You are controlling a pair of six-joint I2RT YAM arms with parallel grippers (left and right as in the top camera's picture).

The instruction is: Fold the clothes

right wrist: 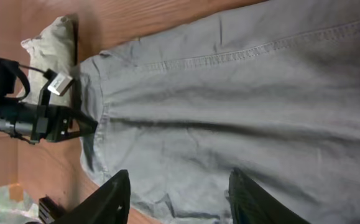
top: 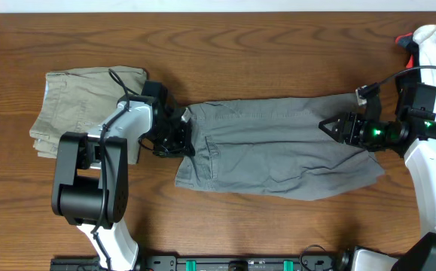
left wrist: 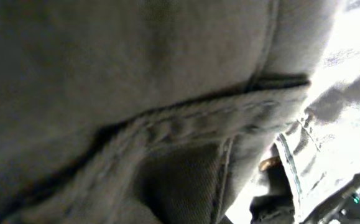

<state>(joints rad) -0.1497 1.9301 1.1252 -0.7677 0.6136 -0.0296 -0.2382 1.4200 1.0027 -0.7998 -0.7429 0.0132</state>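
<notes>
Left gripper (top: 178, 137): pinched shut on grey shorts (top: 278, 143) at their left edge. Right gripper (top: 329, 125): jaws apart over the right end. Shorts spread flat mid-desk (top: 240, 45), already folded in half lengthwise. Beige shorts (top: 82, 105): folded, far left.

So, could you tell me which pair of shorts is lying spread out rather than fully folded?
The darker grey shorts, in the middle; the paler beige shorts at the left are folded into a stack.

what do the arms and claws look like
Both are white shells with black joints. The left arm has a bulky black cylinder, a looping black cable and a black left claw. The right arm carries small green lights, an arcing black cable and a right claw with black tapered fingers.
</notes>
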